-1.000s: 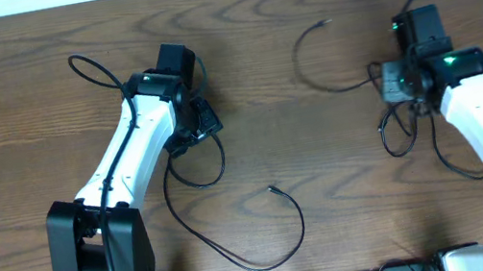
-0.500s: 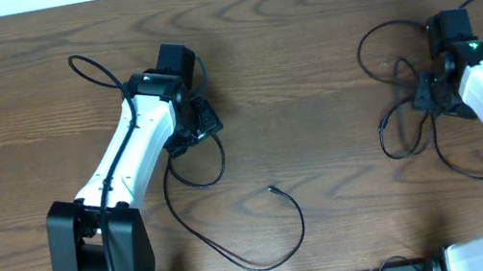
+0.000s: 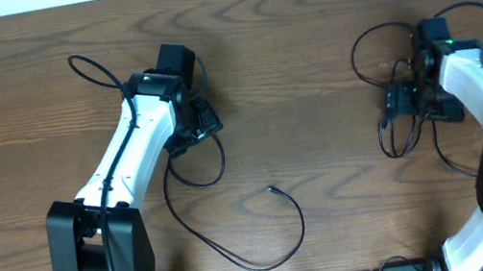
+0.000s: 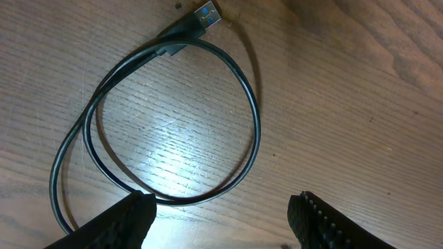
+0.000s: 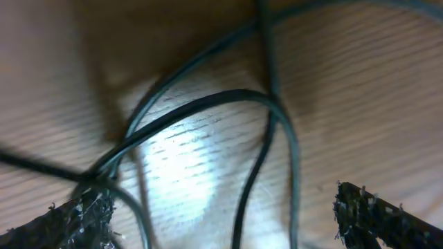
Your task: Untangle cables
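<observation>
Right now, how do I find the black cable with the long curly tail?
Look at the left arm on the wooden table. Under its jaws a black cable makes a small loop, then sweeps toward the front edge and hooks back up. The other black cable bunches around the right arm; this one lies spread out alone.

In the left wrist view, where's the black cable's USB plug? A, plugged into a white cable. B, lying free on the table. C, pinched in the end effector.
B: the USB plug lies bare on the wooden table, well clear of the open left end effector.
</observation>
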Robot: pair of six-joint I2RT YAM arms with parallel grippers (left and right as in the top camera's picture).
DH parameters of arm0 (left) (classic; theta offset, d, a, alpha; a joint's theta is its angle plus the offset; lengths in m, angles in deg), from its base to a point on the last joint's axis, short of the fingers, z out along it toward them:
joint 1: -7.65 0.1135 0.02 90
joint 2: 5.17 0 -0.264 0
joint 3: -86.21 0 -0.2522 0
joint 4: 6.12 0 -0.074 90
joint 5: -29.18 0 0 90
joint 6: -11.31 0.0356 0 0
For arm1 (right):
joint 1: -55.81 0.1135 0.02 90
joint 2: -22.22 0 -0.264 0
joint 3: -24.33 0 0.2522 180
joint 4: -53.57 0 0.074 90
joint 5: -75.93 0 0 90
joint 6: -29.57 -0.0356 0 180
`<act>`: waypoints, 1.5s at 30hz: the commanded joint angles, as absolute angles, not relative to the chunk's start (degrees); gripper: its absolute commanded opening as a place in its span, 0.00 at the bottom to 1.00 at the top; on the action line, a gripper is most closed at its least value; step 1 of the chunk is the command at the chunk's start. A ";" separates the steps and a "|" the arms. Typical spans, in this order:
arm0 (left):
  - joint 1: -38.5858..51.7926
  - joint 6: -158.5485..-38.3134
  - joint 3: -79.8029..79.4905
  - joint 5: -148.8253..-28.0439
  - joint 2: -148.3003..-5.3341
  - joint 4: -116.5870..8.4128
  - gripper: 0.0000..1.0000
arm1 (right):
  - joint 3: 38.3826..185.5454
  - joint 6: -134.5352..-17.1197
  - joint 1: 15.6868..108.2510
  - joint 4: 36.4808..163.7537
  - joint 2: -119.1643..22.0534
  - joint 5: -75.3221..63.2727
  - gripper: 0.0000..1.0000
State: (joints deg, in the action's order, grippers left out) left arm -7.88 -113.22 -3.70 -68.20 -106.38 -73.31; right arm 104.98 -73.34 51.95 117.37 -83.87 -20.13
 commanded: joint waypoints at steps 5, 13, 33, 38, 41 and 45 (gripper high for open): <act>-7.92 -113.46 -4.13 -67.67 -107.14 -73.09 0.67 | 104.61 -72.59 51.60 112.48 -91.27 -19.72 0.01; -7.92 -113.46 -4.13 -67.67 -107.14 -72.65 0.66 | 104.85 -75.98 46.20 94.88 -91.27 -22.91 0.01; -7.92 -113.48 -4.13 -67.67 -107.14 -71.17 0.67 | 111.69 -67.24 32.52 67.06 -89.72 -26.97 0.01; -7.92 -113.48 -4.13 -67.67 -107.14 -70.29 0.67 | 111.69 -67.22 31.66 66.82 -90.75 -27.00 0.48; -7.92 -113.50 -4.13 -67.67 -107.14 -70.29 0.67 | 111.63 -67.19 31.27 67.08 -91.38 -27.00 0.88; -7.92 -113.48 -4.13 -67.69 -107.14 -70.29 0.67 | 111.80 -65.60 30.66 67.45 -90.71 -26.97 0.99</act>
